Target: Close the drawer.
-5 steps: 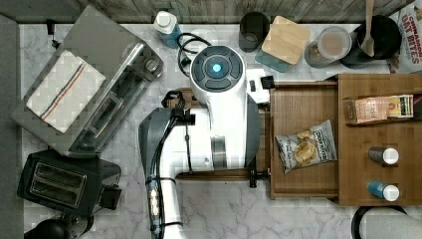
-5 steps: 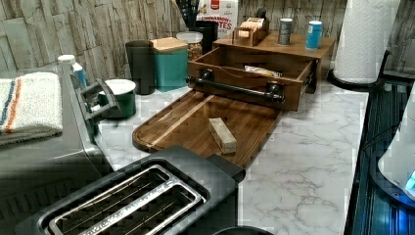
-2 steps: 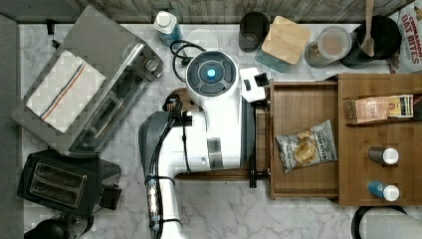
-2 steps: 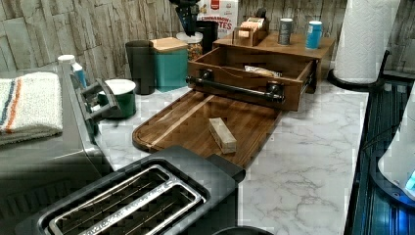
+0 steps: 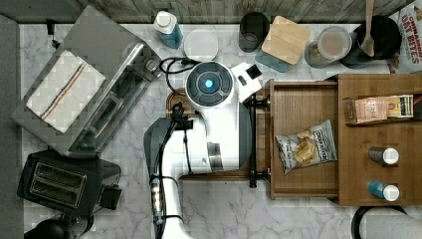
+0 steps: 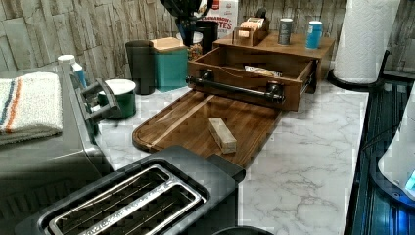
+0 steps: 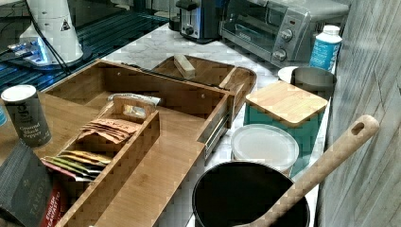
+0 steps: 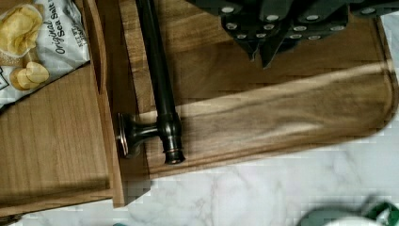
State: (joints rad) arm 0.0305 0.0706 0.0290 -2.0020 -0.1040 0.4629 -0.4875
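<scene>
The one drawer [image 5: 303,137] stands pulled out of the cabinet [image 5: 380,139] over the tray's [image 8: 282,103] edge, one chip bag [image 5: 304,148] inside, its handle [image 8: 157,80] just beside the gripper [image 8: 263,49], whose fingers look nearly together.

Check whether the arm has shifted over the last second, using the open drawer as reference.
Yes. In the left view, the arm moved down, while the drawer stayed put and open.
</scene>
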